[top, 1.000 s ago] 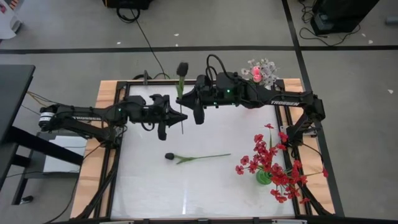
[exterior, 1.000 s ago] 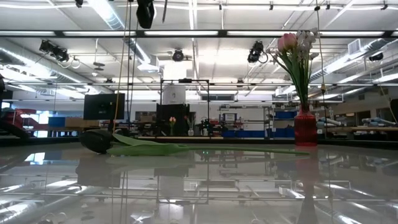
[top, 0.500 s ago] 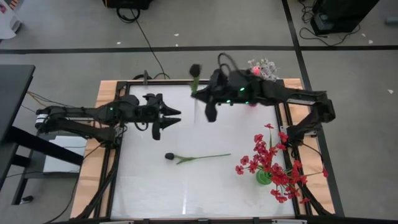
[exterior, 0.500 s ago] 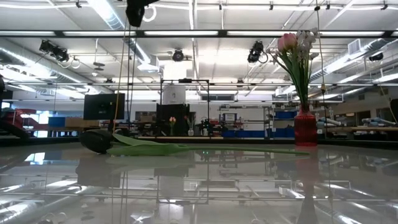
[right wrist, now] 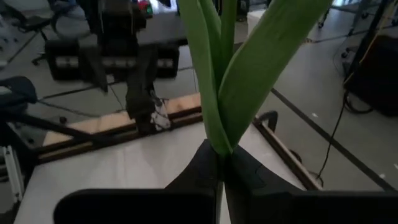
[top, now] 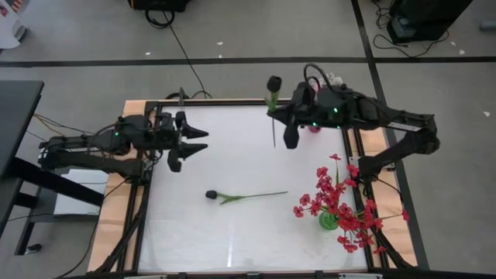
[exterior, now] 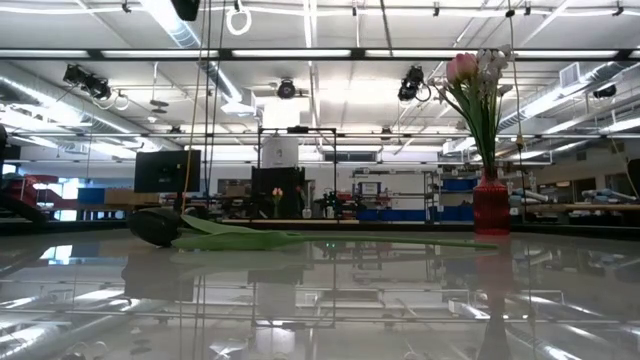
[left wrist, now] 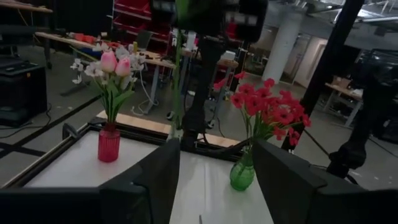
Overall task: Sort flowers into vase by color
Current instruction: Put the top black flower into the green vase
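Note:
A dark-budded flower [top: 273,84] is off the table at the far side, its stem upright in the left wrist view [left wrist: 177,74], with my right gripper [top: 277,118] shut on it. A second dark-budded flower [top: 232,196] lies flat on the white table with its bud toward the left. The red vase [left wrist: 108,144] stands on the table at the far right with pink buds and white sprays in it. The green vase [top: 328,222] at the near right holds red blossoms. My left gripper [top: 200,140] stands open near the table's left side, with nothing between its fingers. My right gripper pinches the dark flower's green stem [right wrist: 219,144] between its two fingers, at the point where the long leaves spring from it. The fingers come about level from the table's right and lie across the stem. The flower is lifted clear, bud end up.
The right arm [top: 372,118] reaches over the red vase at the far right corner. A black frame rail [top: 232,101] runs round the white table top. In the low view the lying flower [exterior: 160,228] stretches across the table's middle.
My left gripper has opened, let go of the dark flower's stem and drawn back toward the table's left edge. My right gripper has carried the flower, still upright, toward the table's right and far edge, nearer the red vase.

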### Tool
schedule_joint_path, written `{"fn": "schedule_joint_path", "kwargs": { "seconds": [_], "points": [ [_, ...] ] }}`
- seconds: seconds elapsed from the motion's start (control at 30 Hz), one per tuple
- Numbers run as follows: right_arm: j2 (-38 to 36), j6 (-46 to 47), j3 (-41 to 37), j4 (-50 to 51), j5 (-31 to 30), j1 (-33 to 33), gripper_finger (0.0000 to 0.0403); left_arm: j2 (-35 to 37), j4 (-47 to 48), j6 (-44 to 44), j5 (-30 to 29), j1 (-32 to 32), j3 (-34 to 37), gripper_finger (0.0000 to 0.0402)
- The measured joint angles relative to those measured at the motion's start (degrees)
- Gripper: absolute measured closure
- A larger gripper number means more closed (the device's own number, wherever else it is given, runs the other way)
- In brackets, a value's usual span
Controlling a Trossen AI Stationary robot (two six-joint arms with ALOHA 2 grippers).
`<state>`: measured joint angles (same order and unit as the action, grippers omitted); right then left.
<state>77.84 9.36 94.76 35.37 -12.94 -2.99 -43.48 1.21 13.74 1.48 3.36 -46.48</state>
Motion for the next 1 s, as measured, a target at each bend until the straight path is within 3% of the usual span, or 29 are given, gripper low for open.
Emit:
{"fn": "schedule_joint_path", "kwargs": {
  "seconds": [0.23,0.43,0.67,1.0],
  "points": [
    [-10.98,4.76,-16.62,-8.96,-2.07,2.22,0.0388,0.01,-0.09,0.29,0.04,0.01,0.0,0.0194],
    [-21.57,8.14,-26.12,-8.54,-2.47,4.46,0.0388,-0.38,-0.24,1.06,0.07,0.0,0.0,0.0193],
    [-35.37,8.94,-30.27,2.48,-6.92,5.69,0.0389,-0.38,-0.41,1.09,0.11,0.0,0.0,0.0193],
    [-50.11,10.12,-32.6,20.16,-7.14,5.67,0.0389,-0.38,-0.37,1.09,0.13,0.0,0.0,0.0193]
  ]
}}
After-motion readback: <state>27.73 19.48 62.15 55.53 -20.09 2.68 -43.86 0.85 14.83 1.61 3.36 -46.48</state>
